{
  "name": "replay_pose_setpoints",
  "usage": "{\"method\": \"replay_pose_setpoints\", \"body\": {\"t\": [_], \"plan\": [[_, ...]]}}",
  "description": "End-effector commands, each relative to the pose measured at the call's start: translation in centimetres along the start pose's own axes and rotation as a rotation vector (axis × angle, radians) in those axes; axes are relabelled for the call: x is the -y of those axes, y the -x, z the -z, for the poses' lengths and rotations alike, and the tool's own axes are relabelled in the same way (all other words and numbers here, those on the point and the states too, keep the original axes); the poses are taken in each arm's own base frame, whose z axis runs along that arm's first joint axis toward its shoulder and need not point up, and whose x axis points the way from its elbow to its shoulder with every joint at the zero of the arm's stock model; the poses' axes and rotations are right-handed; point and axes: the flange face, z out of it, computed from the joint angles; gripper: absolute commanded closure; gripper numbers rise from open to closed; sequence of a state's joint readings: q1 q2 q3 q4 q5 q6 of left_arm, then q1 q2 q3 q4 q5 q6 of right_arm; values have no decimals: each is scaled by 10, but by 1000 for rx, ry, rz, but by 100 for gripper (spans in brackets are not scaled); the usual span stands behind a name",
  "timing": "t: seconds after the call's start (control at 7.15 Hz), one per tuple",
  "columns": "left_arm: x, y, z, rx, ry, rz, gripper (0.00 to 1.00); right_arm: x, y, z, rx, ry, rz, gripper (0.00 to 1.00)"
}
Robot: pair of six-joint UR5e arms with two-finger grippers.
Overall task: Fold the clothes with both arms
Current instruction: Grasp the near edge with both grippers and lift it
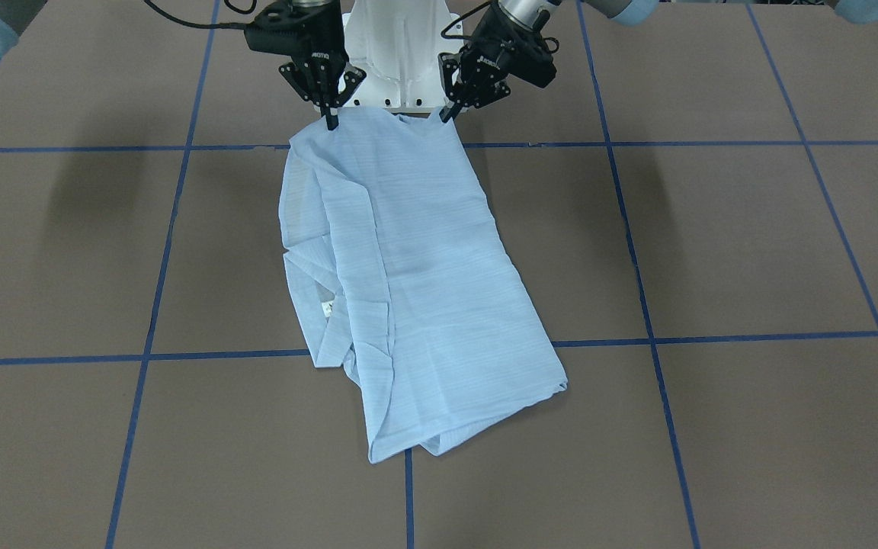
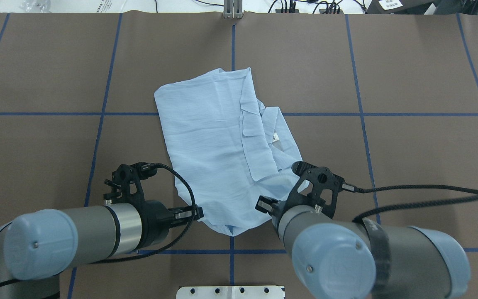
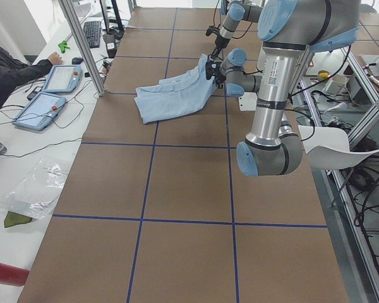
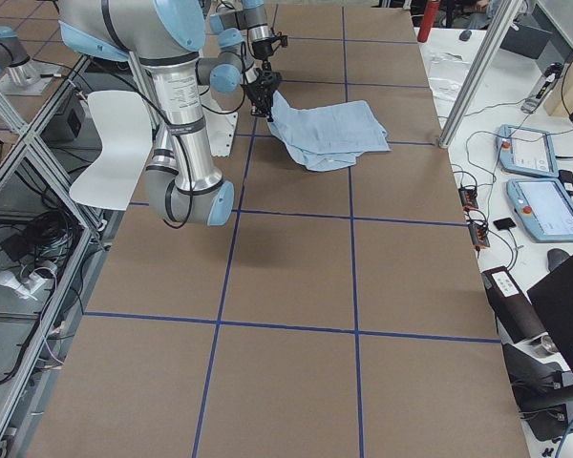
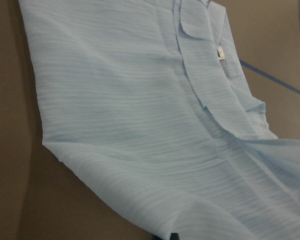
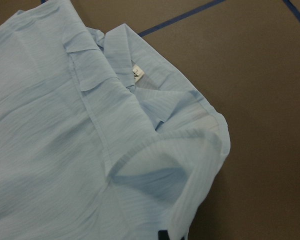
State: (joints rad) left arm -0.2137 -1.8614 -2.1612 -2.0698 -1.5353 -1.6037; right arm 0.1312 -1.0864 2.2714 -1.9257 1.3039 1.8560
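Observation:
The light blue striped shirt (image 1: 424,274) lies partly folded in the middle of the brown table, with its neck label (image 1: 327,307) showing on one side. Its edge nearest the robot is lifted off the table. My left gripper (image 1: 444,116) is shut on one corner of that edge. My right gripper (image 1: 331,122) is shut on the other corner. In the overhead view the shirt (image 2: 210,145) reaches from the table's centre back to both wrists. The left wrist view shows the cloth (image 5: 140,125) sloping down from the fingers. The right wrist view shows the collar and label (image 6: 137,73).
The white pedestal base (image 1: 401,61) stands just behind both grippers. Blue tape lines (image 1: 637,335) divide the brown table. Tablets and cables lie on the side bench (image 3: 50,95) beyond the far edge, past a metal post (image 3: 82,44).

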Motion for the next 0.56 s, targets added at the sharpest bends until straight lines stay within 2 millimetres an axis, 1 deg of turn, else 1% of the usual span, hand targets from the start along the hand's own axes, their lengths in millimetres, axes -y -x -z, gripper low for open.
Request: {"method": "replay_pose_setpoints", "body": {"t": [0.0,0.14,0.28,0.42], "plan": [[-23,-26,48,-14,74,16,100,-14,-12,30,-2,9,18,100],[-23,-24,42,1,75,15,100,-18,-7,19,-19,0,33,100],[-22,-19,33,22,71,12,100,-8,11,0,-42,-39,42,100],[-17,-13,21,47,58,6,100,7,29,-10,-51,-70,45,100]]}}
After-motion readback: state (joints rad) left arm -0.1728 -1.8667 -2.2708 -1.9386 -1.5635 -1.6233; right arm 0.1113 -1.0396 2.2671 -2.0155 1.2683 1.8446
